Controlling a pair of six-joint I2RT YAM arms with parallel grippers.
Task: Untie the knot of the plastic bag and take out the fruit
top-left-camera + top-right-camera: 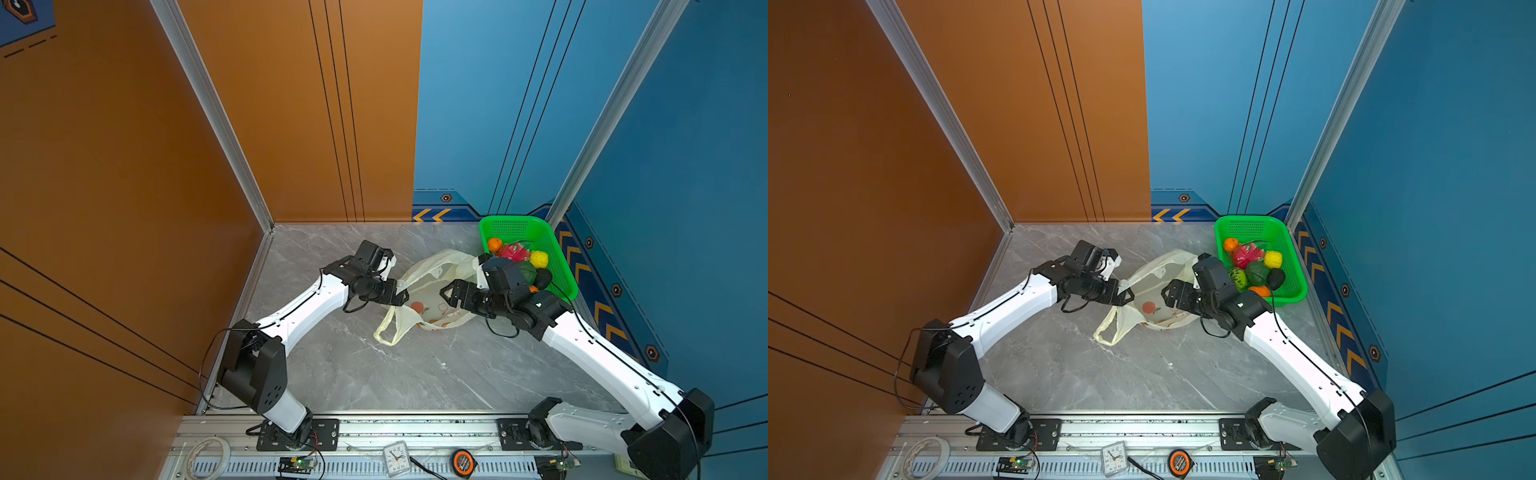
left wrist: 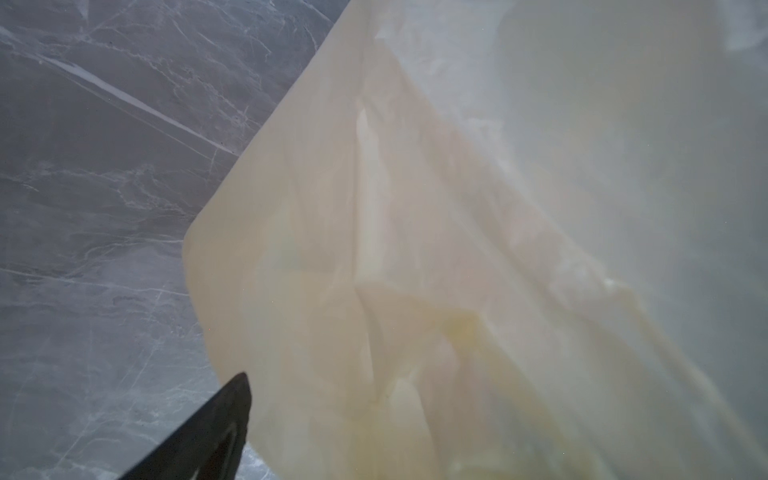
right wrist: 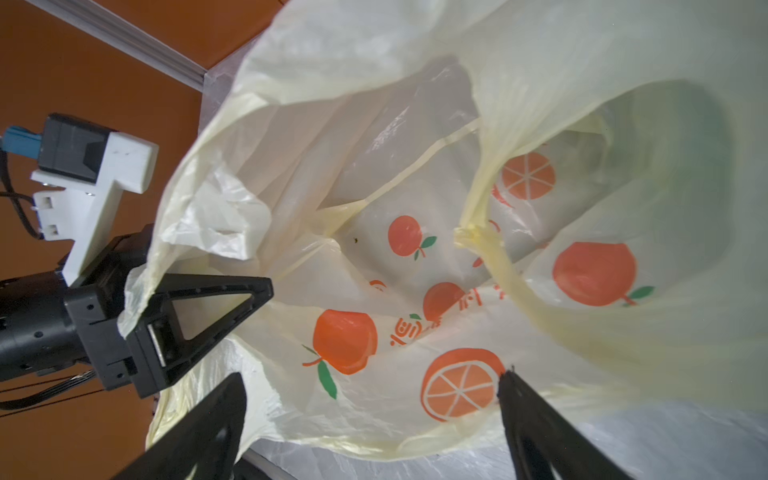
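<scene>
Your left end effector [image 1: 1127, 295] stands open at the rim of the bag [image 1: 419, 286]. Film drapes loose over one finger, and the other finger is hidden behind it. Your right end effector [image 3: 371, 374] is open too, jaws wide and holding nothing, with the bag's mouth straight ahead of it. The bag lies slack on the desk [image 1: 374, 374] between the two. Its handles are apart, and I see no tied knot, only a twisted strap [image 3: 490, 253]. Inside, only printed oranges show. The fruit [image 1: 1250, 259] sits in the basket [image 1: 1246, 220] behind your right wrist, so the job looks done. If you must shift the bag, treat it as light, limp, slippery film that tears easily. Pinch a bunched strap, not a single layer.
</scene>
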